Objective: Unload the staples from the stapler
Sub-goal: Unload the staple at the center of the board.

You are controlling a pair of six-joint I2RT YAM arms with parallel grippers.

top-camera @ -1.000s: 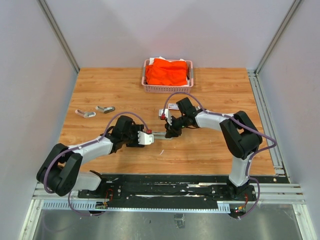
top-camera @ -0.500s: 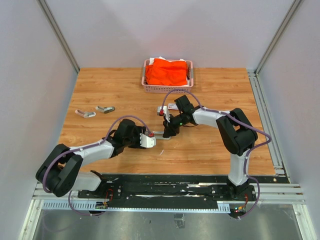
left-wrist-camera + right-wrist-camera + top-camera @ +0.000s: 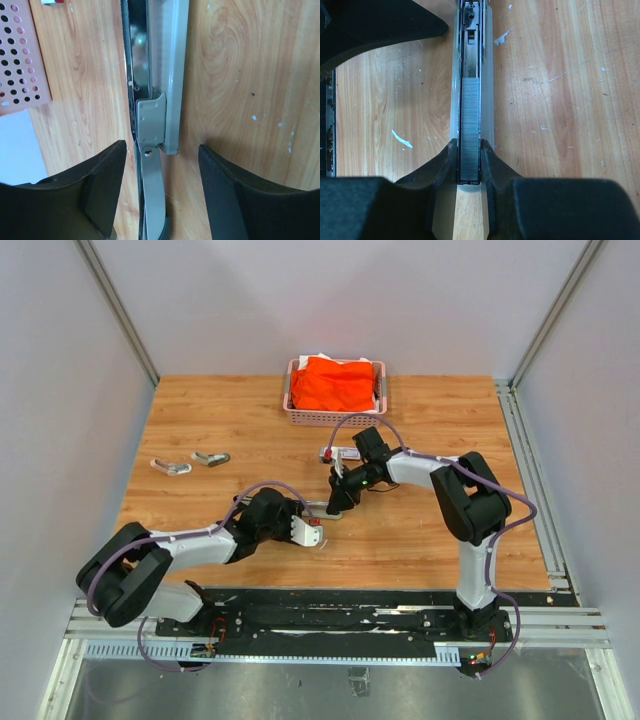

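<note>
Meanwhile right claw (image 3: pixel 469 151) clenches the stapler (image 3: pixel 488 90) loaded with staples (image 3: pixel 470 115); left claw (image 3: pixel 161 151) gapes.

Robot test cell, lab bench setup
Enclosed by plain grey panels (image 3: pixel 60 390) on aluminium posts (image 3: pixel 115 308); wood-grain tabletop (image 3: pixel 200 410); two robot arms (image 3: pixel 190 540) bolted to slotted metal rail (image 3: pixel 300 645) at near edge, purple cabling (image 3: pixel 265 483) exposed
</note>
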